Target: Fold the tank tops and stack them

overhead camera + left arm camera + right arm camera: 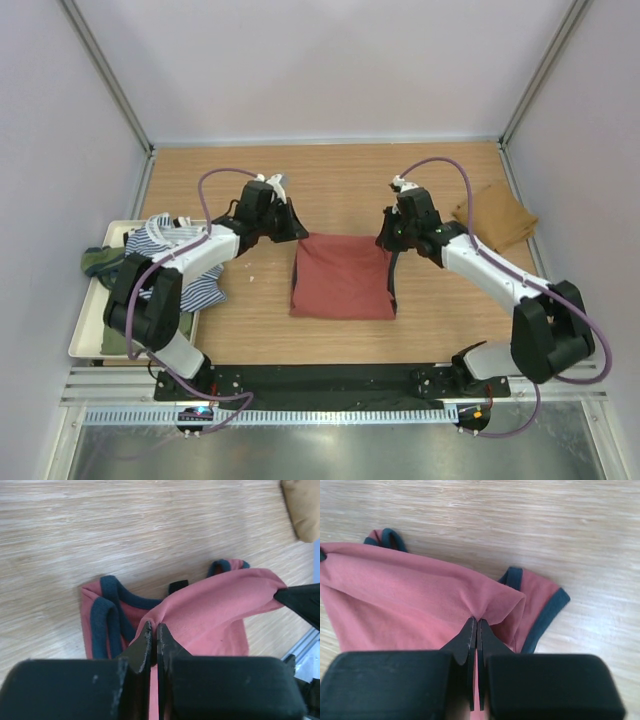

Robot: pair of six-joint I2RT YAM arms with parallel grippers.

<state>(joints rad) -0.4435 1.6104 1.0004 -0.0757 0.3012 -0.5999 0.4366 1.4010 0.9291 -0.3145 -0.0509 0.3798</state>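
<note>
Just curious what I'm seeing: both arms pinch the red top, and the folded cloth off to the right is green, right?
Not quite. Both do pinch the red top, but the folded cloth on the right is tan-brown, not green; the top external view shows it.

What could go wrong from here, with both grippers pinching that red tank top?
Both the left gripper and right gripper hold only a small pinch of the red tank top at their tips, so a side might slip and the fold land crooked. The navy-trimmed straps lie bunched beneath the lifted layer and could get trapped in wrinkled.
</note>
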